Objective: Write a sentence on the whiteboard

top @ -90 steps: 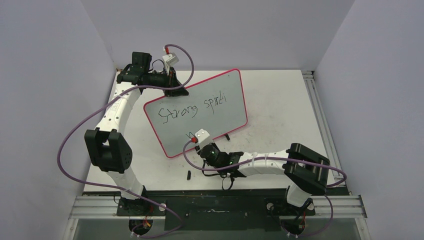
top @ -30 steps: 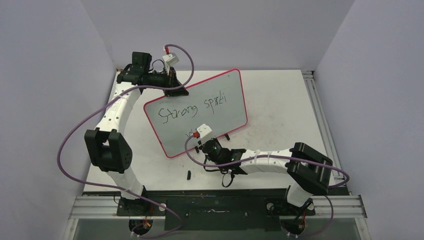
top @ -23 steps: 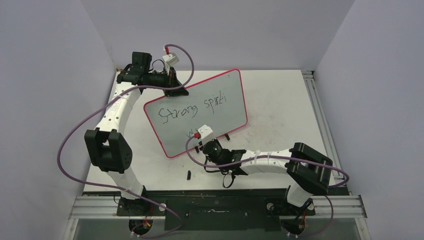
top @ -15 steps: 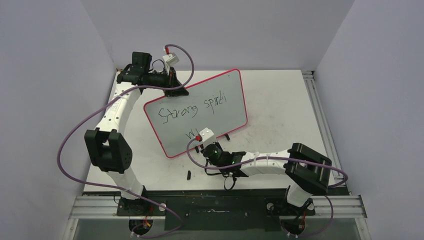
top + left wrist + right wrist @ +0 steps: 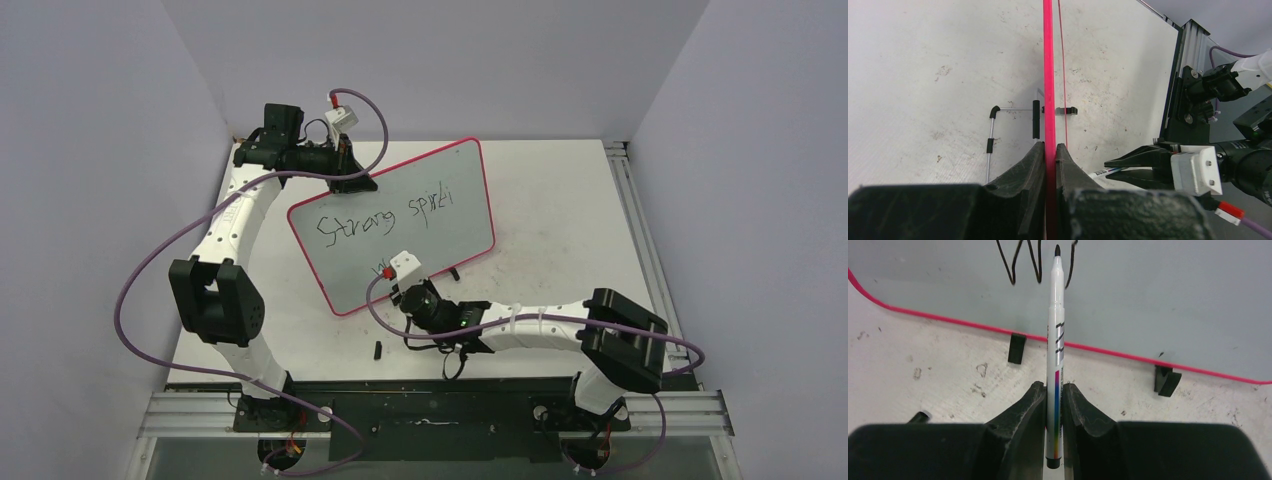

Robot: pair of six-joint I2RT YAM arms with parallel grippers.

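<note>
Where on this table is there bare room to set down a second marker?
Widest bare patch: the tabletop right of the whiteboard, out to the side rail. Crowded: the board's near edge, where the right hand holds the marker, and the middle of its far edge, clamped by the left hand.

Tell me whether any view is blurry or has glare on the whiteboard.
Top external: soft even light, no glare on the whiteboard, the sentence legible. Left wrist: the left gripper looks dark and soft up close, the tabletop beyond is sharp. Right wrist: the marker crisp, no glare.
</note>
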